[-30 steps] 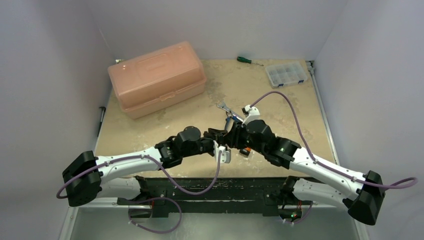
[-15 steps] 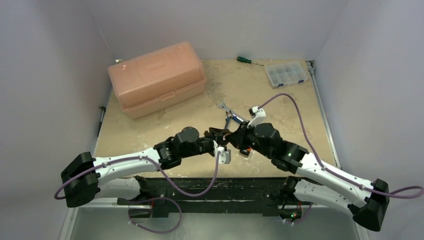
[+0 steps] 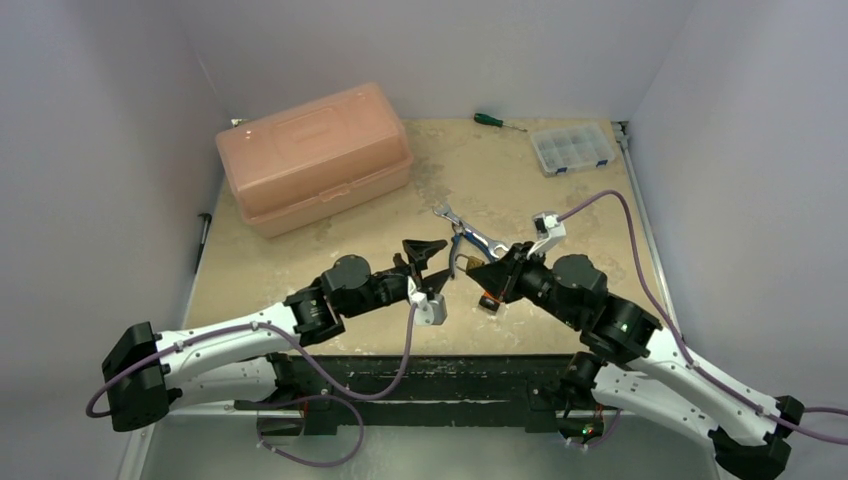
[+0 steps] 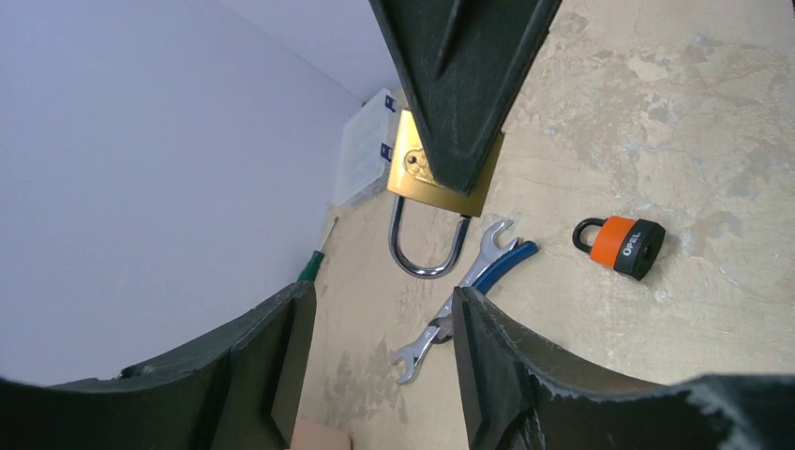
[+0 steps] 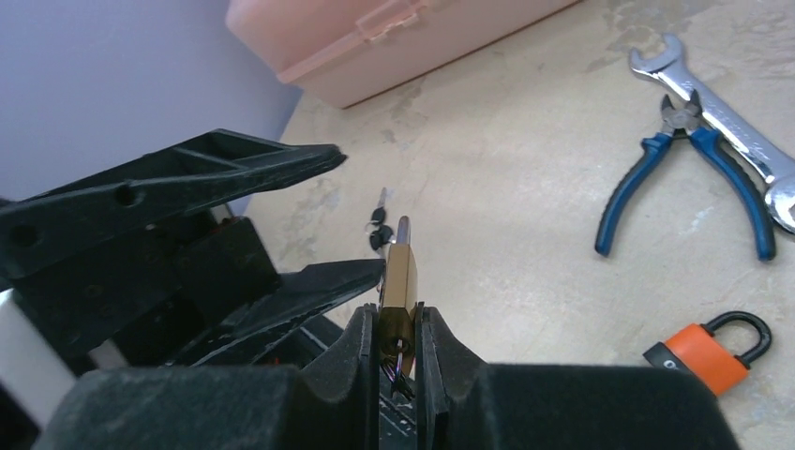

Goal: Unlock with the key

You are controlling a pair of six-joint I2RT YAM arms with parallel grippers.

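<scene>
Brass padlock (image 5: 399, 272) sits pinched in the right claw (image 5: 397, 323); pink toolbox (image 3: 314, 158) closed.

I see a brass-gold padlock (image 4: 424, 186) with a silver shackle. A second padlock (image 4: 626, 246) is orange over black, with white lettering and a black shackle. The pliers (image 5: 680, 131) have blue handles, and the wrench (image 5: 731, 122) is bright silver. The box (image 3: 312, 155) is pale salmon pink. The screwdriver (image 3: 487, 119) is green-handled. The surface (image 3: 380, 225) is beige, mottled with lighter blotches.
</scene>
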